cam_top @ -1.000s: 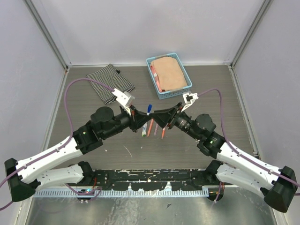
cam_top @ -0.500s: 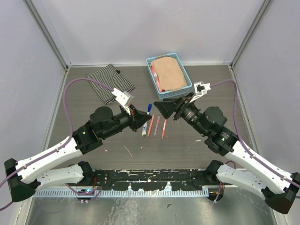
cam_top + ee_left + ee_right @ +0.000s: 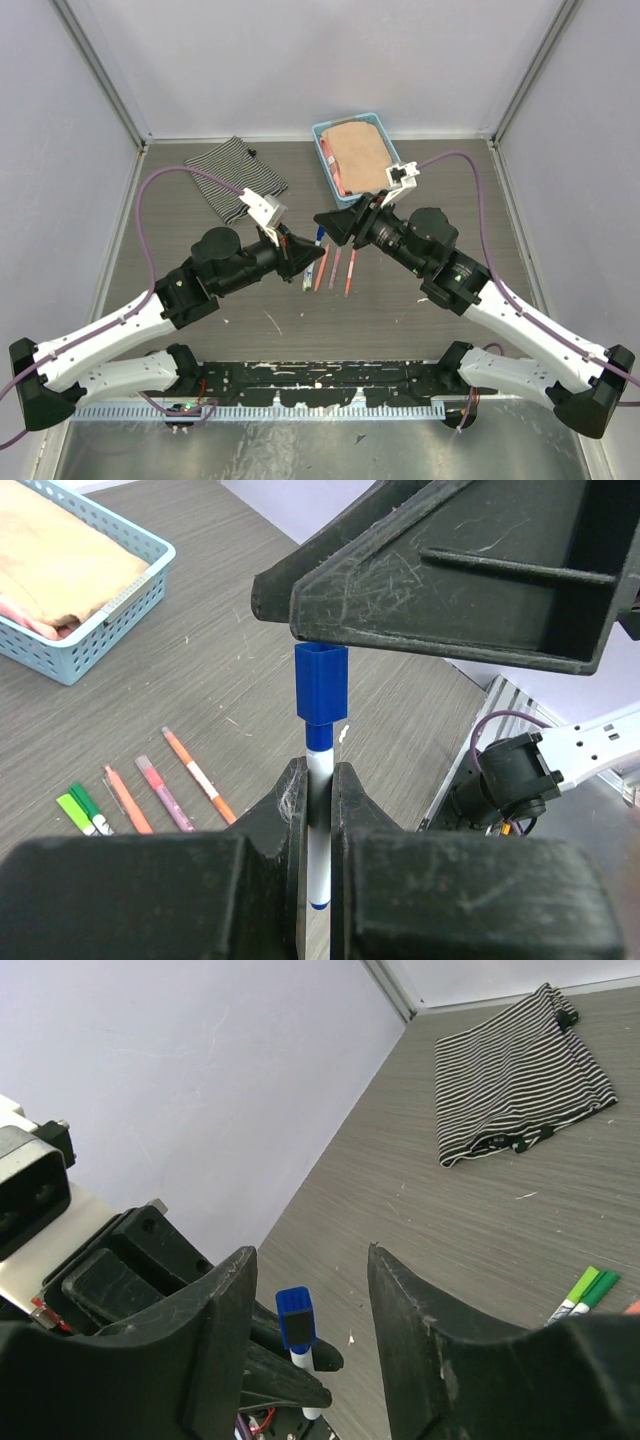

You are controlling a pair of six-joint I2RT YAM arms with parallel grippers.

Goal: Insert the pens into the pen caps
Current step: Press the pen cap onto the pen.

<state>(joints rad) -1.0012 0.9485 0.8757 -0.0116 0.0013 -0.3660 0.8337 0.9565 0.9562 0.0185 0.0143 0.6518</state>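
My left gripper (image 3: pixel 320 780) is shut on a white pen (image 3: pixel 319 815) with blue ends, held upright above the table. A dark blue pen cap (image 3: pixel 320 680) sits on its upper end. My right gripper (image 3: pixel 311 1260) is open, and the cap (image 3: pixel 294 1318) stands between its fingers, nearer the left one and touching neither. In the top view the two grippers (image 3: pixel 305 255) (image 3: pixel 330 225) meet tip to tip over the pen (image 3: pixel 319 237). Two green pens (image 3: pixel 82 810), an orange one (image 3: pixel 125 798), a pink one (image 3: pixel 165 792) and an orange-and-white one (image 3: pixel 200 780) lie side by side on the table.
A light blue basket (image 3: pixel 325 150) holding a tan cloth stands at the back, just behind the right gripper. A striped cloth (image 3: pixel 235 178) lies at the back left. The pens on the table (image 3: pixel 335 268) lie directly below the grippers.
The right gripper drew back to the right, then swung left and came over the blue cap; its jaws widened, then narrowed somewhat. The left gripper kept the pen still.
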